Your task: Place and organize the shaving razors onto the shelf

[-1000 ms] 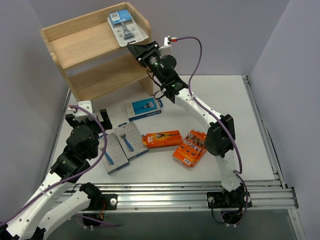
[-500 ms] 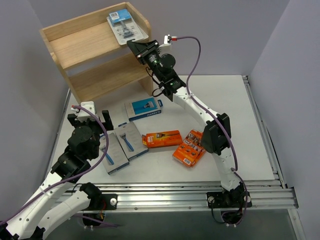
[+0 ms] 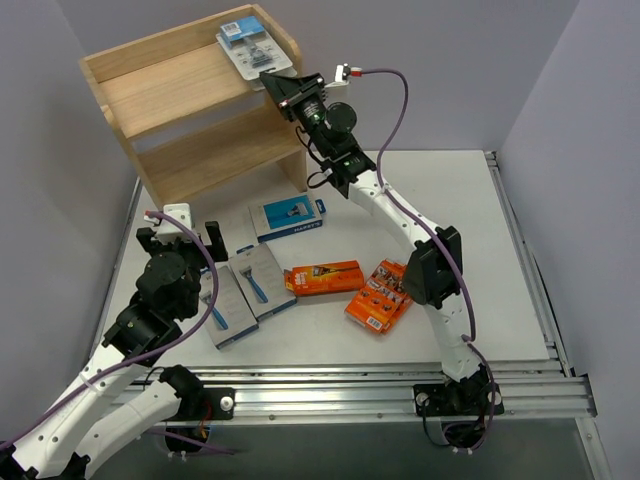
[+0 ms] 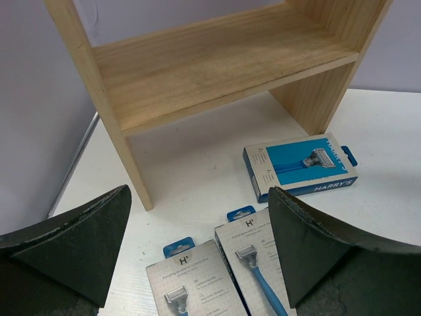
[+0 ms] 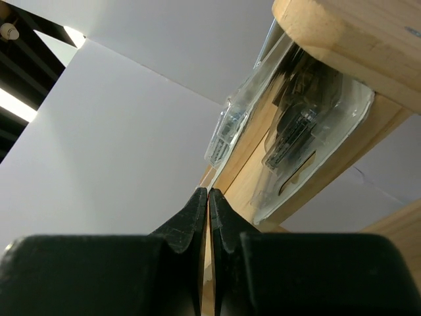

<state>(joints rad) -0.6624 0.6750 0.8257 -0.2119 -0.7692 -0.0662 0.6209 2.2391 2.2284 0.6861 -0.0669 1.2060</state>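
**Right fingers shut on the near edge of the upper blister pack at the shelf top**

Nearest me, the left gripper (image 4: 198, 197) hangs with jaws wide apart. Two grey-and-blue packs (image 3: 240, 293) lie right below it on the table, and orange boxes (image 3: 352, 285) sit off to its right. Farther back, the right gripper (image 3: 272, 82) is up at the shelf's (image 3: 160, 90) top front corner, fingers pressed together on the thin near edge of a blister pack. The clear blister pack (image 3: 252, 48) stretches out from those tips, its long axis running away from them toward the back. Its blue header is at the far end, a dark razor shows inside, and its near end is held up in the fingertips, above another pack. The right arm has hold of it.
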